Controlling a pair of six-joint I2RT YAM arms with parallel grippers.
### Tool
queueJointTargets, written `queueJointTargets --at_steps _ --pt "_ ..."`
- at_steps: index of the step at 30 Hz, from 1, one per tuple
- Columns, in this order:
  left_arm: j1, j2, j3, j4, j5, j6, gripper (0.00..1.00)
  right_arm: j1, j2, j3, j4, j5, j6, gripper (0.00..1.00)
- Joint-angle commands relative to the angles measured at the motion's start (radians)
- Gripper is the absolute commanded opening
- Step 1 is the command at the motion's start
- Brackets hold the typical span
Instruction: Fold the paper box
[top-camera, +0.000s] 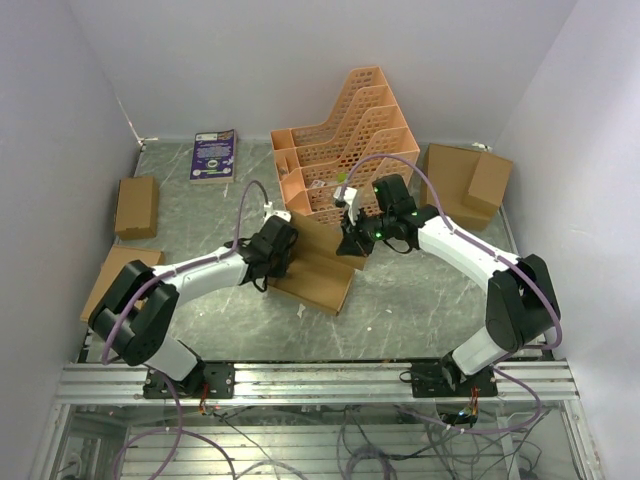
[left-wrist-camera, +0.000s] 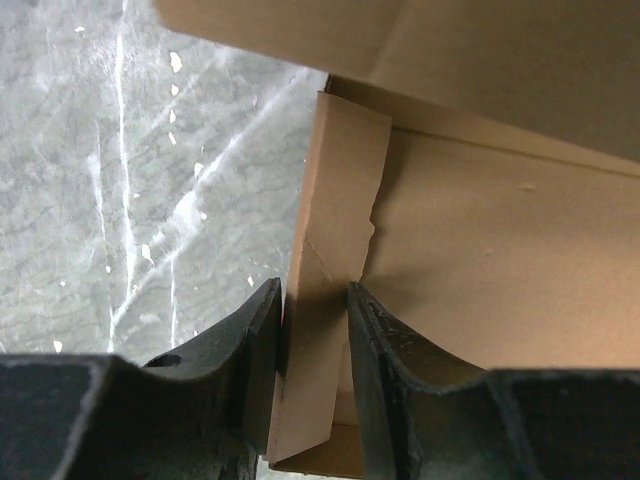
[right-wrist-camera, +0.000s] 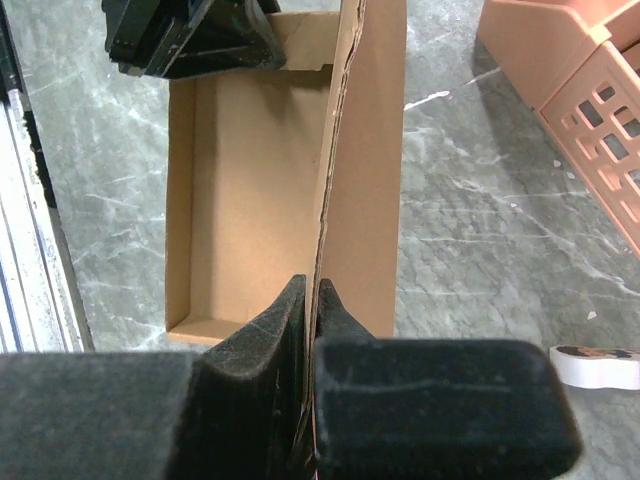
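The paper box (top-camera: 318, 275) lies mid-table as a shallow brown tray with its lid flap raised. In the left wrist view my left gripper (left-wrist-camera: 315, 300) straddles the box's upright side wall (left-wrist-camera: 335, 200), jaws apart, with a gap beside the inner finger. The same gripper (right-wrist-camera: 190, 35) shows at the box's far end in the right wrist view. My right gripper (right-wrist-camera: 313, 290) is shut on the edge of the raised lid flap (right-wrist-camera: 365, 150), holding it upright beside the tray floor (right-wrist-camera: 250, 190). From above, the left gripper (top-camera: 278, 250) and the right gripper (top-camera: 352, 240) sit at opposite ends.
An orange lattice file rack (top-camera: 350, 140) stands just behind the box. Ready-made cardboard boxes sit at the left (top-camera: 136, 206), near left (top-camera: 115, 275) and back right (top-camera: 470, 180). A purple booklet (top-camera: 213, 155) lies at the back. A white tape roll (right-wrist-camera: 595, 365) lies near the right gripper.
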Motion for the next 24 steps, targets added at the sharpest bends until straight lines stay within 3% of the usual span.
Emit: queueJointTargets --at_steps 1,12,18,20,22,24 --pt "0.040 0.001 -0.009 0.110 0.061 -0.033 0.42 0.021 -0.028 -0.017 0.013 -0.035 -0.026 0.00" --pt "0.113 -0.001 -0.075 0.225 0.176 -0.047 0.37 0.037 -0.027 -0.023 0.011 -0.035 -0.034 0.00" --pt "0.108 -0.021 -0.108 0.258 0.125 -0.019 0.20 0.048 -0.022 -0.019 0.010 -0.032 -0.036 0.00" --pt "0.104 -0.034 -0.126 0.277 0.112 -0.005 0.23 0.050 -0.019 -0.017 0.009 -0.032 -0.036 0.00" --pt "0.103 -0.047 -0.137 0.295 0.115 0.004 0.36 0.050 -0.018 -0.017 0.010 -0.030 -0.035 0.00" --pt "0.104 -0.052 -0.138 0.302 0.136 0.006 0.41 0.052 -0.017 -0.017 0.010 -0.030 -0.036 0.00"
